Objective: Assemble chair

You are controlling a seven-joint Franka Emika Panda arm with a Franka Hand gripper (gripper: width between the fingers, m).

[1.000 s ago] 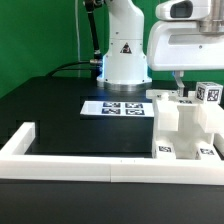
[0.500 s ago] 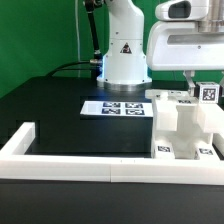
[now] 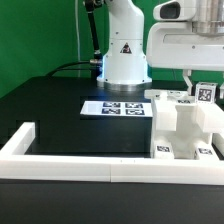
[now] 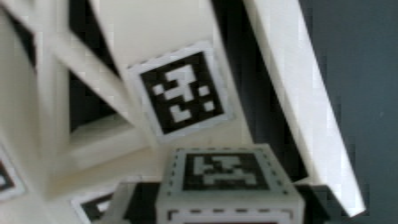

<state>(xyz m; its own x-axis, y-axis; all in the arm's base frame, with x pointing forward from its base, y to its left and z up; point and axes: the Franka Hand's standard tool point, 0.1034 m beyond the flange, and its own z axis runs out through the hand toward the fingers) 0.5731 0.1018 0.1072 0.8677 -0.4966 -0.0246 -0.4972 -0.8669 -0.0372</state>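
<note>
The partly built chair (image 3: 180, 125) stands at the exterior view's right: white blocky parts with small tags along its base. My gripper (image 3: 203, 86) hangs just above its far right top and is shut on a small white tagged chair part (image 3: 203, 93). In the wrist view the gripper (image 4: 226, 205) has dark fingers (image 4: 320, 197) pressed on both sides of that part (image 4: 222, 172). Behind it a slanted white chair piece carries a larger tag (image 4: 183, 92). I cannot tell whether the held part touches the chair.
The marker board (image 3: 113, 107) lies flat on the black table left of the chair. A long white border rail (image 3: 60, 160) runs along the front and turns up at the left. The robot base (image 3: 122, 55) stands at the back.
My gripper and the held part have turned above the chair. The chair has shifted slightly left; the marker board has not moved.
</note>
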